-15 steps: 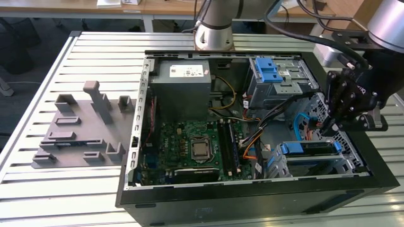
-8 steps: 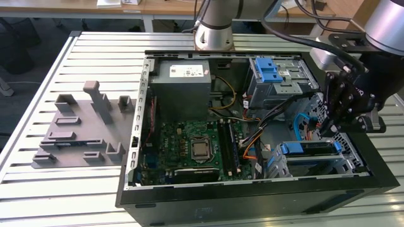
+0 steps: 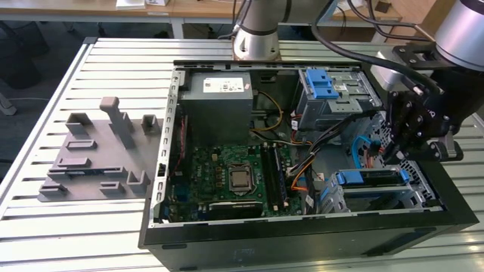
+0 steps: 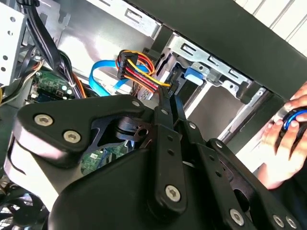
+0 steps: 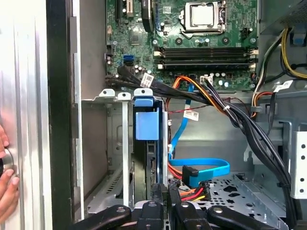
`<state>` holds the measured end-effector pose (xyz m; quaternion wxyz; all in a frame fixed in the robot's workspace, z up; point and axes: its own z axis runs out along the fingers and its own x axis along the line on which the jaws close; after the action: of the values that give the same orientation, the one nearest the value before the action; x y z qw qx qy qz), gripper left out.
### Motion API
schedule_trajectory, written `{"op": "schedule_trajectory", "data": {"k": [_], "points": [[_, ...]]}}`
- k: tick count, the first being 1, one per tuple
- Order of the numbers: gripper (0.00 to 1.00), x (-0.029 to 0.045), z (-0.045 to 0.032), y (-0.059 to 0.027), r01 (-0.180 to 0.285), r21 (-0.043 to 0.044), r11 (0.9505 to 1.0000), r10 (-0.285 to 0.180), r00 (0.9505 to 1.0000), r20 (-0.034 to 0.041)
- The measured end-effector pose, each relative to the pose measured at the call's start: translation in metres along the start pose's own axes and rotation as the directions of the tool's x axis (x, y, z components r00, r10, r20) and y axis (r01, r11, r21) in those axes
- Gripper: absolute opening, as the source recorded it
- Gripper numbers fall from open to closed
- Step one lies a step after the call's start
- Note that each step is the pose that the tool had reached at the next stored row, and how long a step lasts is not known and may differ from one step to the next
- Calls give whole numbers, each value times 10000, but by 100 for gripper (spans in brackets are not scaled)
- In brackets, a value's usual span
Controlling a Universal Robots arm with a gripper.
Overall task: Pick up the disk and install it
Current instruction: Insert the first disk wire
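Tool (image 3: 399,148) inside case (image 3: 302,241), cables (image 5: 206,96) beside disk (image 3: 368,178).

I see a black computer case (image 3: 302,241) on a pale grey slatted table (image 3: 45,226), with a green motherboard (image 3: 226,178) inside it and a grey power supply (image 3: 219,107) carrying a white sticker. In the first wrist view I make out a light blue flat cable (image 5: 204,170), a bundle of red, orange and yellow wires (image 5: 192,194), and the disk's (image 5: 146,125) blue frame in a silver bay. My gripper (image 3: 404,152) is black, a silver drive cage (image 3: 336,93) has a blue latch, and a grey plastic fixture (image 3: 98,156) sits on the table.
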<state>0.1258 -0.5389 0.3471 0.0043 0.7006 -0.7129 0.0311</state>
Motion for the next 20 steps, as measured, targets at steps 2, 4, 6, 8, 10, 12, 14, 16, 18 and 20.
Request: {"op": "schedule_trajectory", "data": {"k": [2, 4, 6, 8, 10, 12, 14, 16, 18, 20], "points": [[16, 3, 4, 3, 19, 27, 10000, -20, 9998, 188], [16, 9, 8, 6, 27, 47, 10000, -29, 9991, 430], [16, 28, 11, 12, 42, 58, 10000, -45, 9984, 562], [16, 62, 17, 24, 74, 62, 10000, -78, 9983, 576], [16, 97, 24, 36, 110, 67, 9999, -114, 9982, 583], [16, 124, 31, 42, 163, 78, 9998, -167, 9981, 588], [16, 136, 40, 43, 210, 89, 9997, -215, 9980, 599], [16, 149, 49, 47, 221, 112, 9997, -228, 9977, 634], [16, 170, 60, 49, 220, 142, 9997, -229, 9974, 681], [16, 189, 73, 51, 219, 160, 9996, -230, 9974, 688]]}}
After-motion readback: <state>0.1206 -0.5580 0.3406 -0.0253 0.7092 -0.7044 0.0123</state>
